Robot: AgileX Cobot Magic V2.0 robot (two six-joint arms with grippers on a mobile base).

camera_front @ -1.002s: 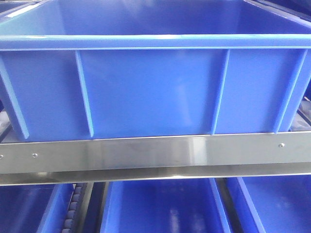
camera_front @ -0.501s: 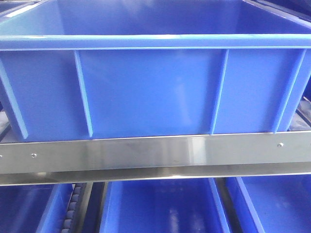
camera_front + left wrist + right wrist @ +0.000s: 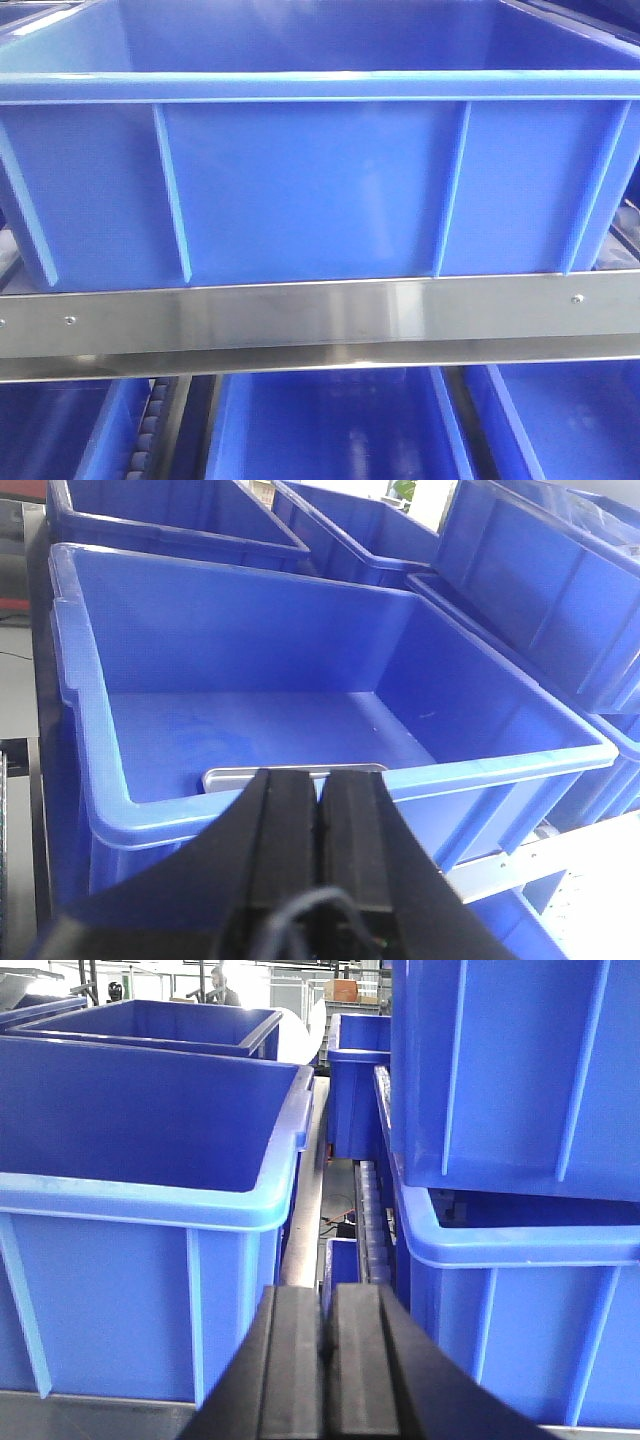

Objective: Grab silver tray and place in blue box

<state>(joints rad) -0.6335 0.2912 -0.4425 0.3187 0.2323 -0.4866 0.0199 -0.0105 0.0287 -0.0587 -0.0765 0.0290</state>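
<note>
Blue box [image 3: 310, 190] is sitting on the upper shelf, its ribbed side wall filling the front view, resting right behind the steel rail bar [image 3: 320, 315] with screws. More blue crates [image 3: 330, 425] are showing on the level below.

Left gripper [image 3: 318, 815] is hovering just outside the near rim of the blue box [image 3: 330, 785], fingers pressed together, nothing between them.

Silver tray [image 3: 295, 771] is lying flat on the box floor against the near wall; only its far edge strip is peeking over the rim.

Right gripper [image 3: 322, 1335] is sitting closed too, empty, pointing into the gap between the blue box [image 3: 140, 1200] on its left and stacked crates [image 3: 520, 1250] on its right.
</note>
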